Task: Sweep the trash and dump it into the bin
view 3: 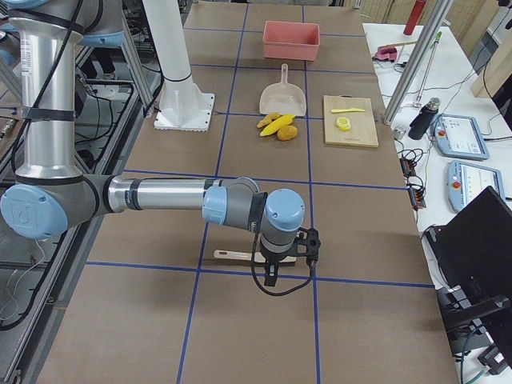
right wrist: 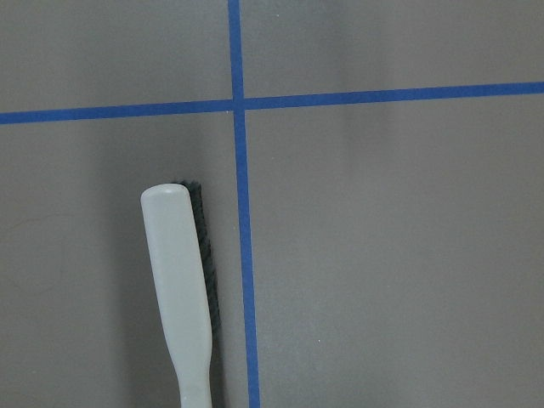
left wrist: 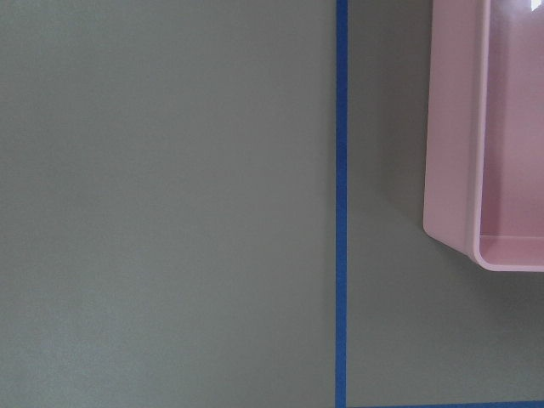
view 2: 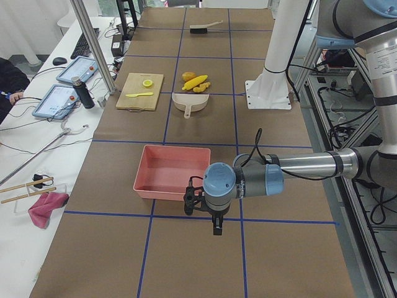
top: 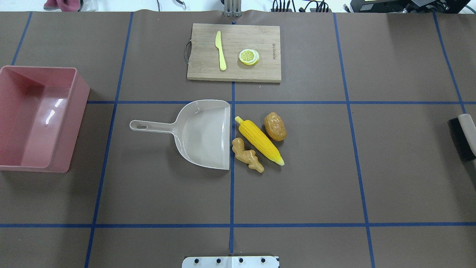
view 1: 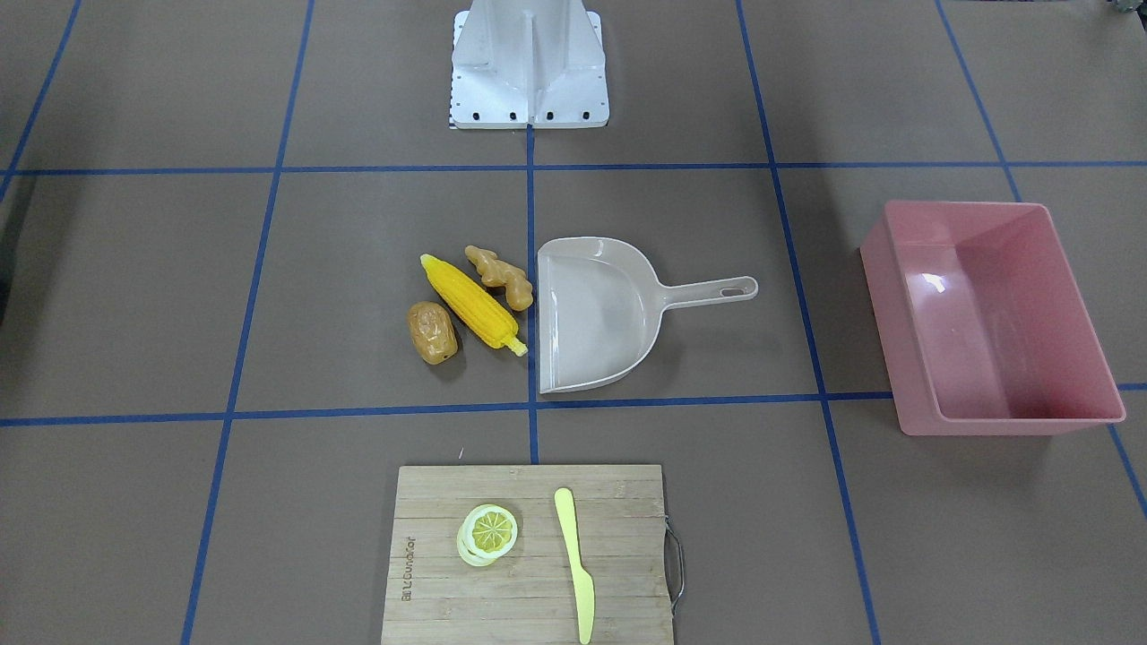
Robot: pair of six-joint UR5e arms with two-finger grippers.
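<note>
The trash lies in a cluster mid-table: a yellow corn cob, a brown potato and a tan ginger root, all just beside the open mouth of the beige dustpan. The pink bin stands empty at the table's left end. My left gripper hangs beside the bin's near wall, seen only in the exterior left view. My right gripper hangs over a white-handled brush, seen only in the exterior right view. I cannot tell whether either is open or shut.
A wooden cutting board with a lemon slice and a pale yellow knife lies at the far side. The robot's base plate is at the near edge. Blue tape lines grid the brown table.
</note>
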